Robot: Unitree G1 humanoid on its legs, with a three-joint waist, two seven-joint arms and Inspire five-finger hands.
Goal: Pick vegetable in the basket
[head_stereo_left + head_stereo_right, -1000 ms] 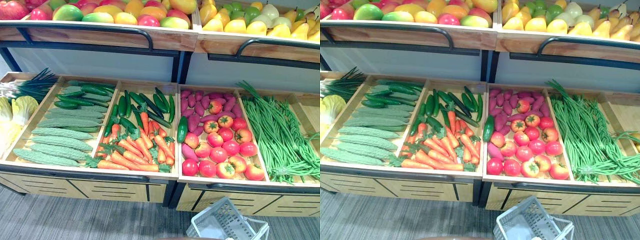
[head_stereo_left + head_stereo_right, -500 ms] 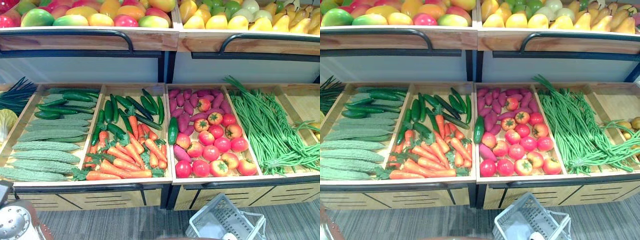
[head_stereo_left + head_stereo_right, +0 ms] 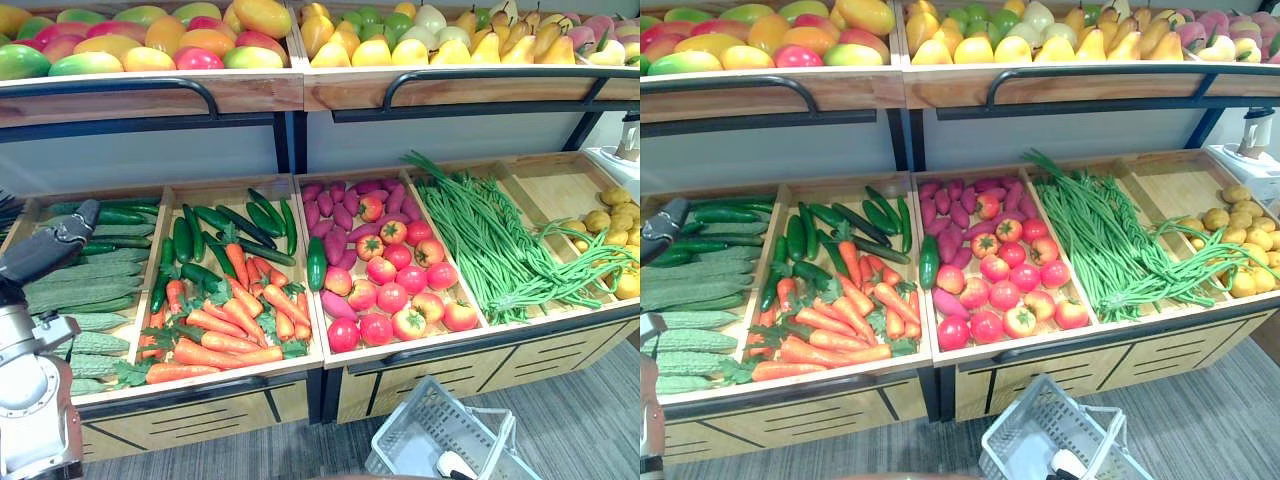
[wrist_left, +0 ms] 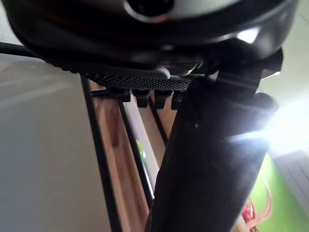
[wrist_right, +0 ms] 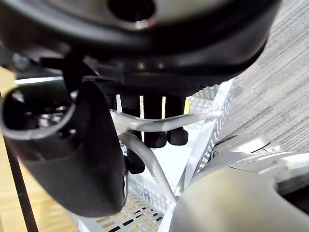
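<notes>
The step in hand seemed to be the reach, as no vegetable was picked yet. The left hand [image 3: 48, 252] hung above the left end of the lower wooden shelf [image 3: 545, 185]. It was over the compartment with the pale green bumpy cucumbers [image 3: 80, 275] and the dark green smooth cucumbers [image 3: 120, 215]. Its dark fingers were stretched out nearly straight, holding nothing, and they pointed toward the back of the shelf. The silver-grey forearm came in from the lower left.

The white perforated plastic basket [image 3: 405, 435] was low in front of the shelf's front edge, over the grey carpet floor [image 3: 590, 420] and below the compartment of red tomatoes [image 3: 400, 290]. The right hand [image 5: 82, 164] carried it. In the right wrist view its fingers [image 5: 155, 137] were curled over the thin white handle [image 5: 159, 121], with the thumb on the other side. Something yellow could be seen inside the basket, between the fingers.

Most probably the next move calls for taking the left hand to the right, onto one orange carrot. The hand should then close round its middle and carry it to the basket. The carrots lay close together, so a neighbour might be dragged along.
</notes>
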